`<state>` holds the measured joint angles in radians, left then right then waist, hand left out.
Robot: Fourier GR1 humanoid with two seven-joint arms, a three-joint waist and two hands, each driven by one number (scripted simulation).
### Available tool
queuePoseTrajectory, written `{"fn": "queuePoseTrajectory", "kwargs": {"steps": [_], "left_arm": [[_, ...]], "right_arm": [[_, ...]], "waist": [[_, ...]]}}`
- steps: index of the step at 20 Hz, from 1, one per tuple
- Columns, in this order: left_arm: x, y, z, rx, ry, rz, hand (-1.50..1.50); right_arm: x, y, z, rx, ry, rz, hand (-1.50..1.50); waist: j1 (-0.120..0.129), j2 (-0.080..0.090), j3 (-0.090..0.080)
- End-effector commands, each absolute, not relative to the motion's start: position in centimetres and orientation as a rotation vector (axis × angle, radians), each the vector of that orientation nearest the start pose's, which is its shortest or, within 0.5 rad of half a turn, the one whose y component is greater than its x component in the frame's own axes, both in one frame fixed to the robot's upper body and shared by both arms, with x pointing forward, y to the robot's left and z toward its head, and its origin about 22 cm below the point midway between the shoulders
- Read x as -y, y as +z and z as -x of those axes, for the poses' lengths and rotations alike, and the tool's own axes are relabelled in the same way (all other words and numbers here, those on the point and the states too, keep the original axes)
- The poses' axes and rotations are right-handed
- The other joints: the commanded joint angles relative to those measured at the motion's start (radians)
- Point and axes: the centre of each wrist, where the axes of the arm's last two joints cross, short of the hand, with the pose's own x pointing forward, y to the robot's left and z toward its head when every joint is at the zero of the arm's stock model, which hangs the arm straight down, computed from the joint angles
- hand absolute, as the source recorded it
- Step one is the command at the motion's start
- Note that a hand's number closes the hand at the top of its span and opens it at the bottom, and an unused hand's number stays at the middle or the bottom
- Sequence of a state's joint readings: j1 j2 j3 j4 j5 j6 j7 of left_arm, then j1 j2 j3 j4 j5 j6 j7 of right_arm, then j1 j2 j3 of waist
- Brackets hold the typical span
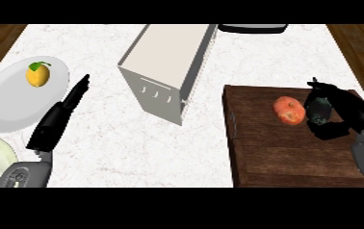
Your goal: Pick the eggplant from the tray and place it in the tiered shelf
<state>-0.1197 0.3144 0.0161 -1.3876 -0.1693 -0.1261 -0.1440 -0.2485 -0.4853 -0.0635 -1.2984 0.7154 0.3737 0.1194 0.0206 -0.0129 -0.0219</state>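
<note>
The eggplant [316, 108], dark and small, lies on the brown wooden tray [284, 160] at the right. My right hand [341, 108] curls round it from the right, thumb and fingers closing on both sides and hiding part of it. A red tomato [289, 110] sits on the tray just left of the eggplant. The tiered shelf [169, 62], a pale grey box with a slotted front, stands in the middle of the counter, left of the tray. My left hand [58, 115] rests at the left, fingers straight, holding nothing.
A white plate [21, 105] at the far left carries a yellow fruit [37, 74] with a green stem. A dark object [252, 28] sits at the back edge behind the shelf. Bare white counter [142, 146] lies between the left hand and the tray.
</note>
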Motion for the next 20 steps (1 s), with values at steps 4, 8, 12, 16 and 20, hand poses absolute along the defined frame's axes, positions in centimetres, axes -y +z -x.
{"fn": "queuePoseTrajectory", "kwargs": {"steps": [4,8,12,16,20], "left_arm": [[-28.5,2.0,-28.3,1.627,-0.575,-0.178,0.0],[-27.1,1.9,-28.8,1.626,-0.604,-0.132,0.0],[-26.7,2.4,-29.3,1.635,-0.629,-0.131,0.0],[-26.1,2.1,-29.5,1.611,-0.633,-0.114,0.0],[-25.7,2.8,-30.1,1.626,-0.655,-0.121,0.0]], "right_arm": [[21.9,7.6,-34.3,1.067,0.911,0.865,1.5],[14.7,11.0,-35.5,1.125,0.789,1.013,1.5],[8.8,15.6,-35.6,1.231,0.634,1.188,1.5],[4.7,20.9,-35.4,1.343,0.457,1.388,1.5],[0.8,25.1,-35.1,1.355,0.361,1.584,1.5]], "waist": [[0.155,0.031,0.005],[0.168,0.031,0.005],[0.179,0.023,0.007],[0.186,0.022,0.009],[0.187,0.021,0.008]]}}
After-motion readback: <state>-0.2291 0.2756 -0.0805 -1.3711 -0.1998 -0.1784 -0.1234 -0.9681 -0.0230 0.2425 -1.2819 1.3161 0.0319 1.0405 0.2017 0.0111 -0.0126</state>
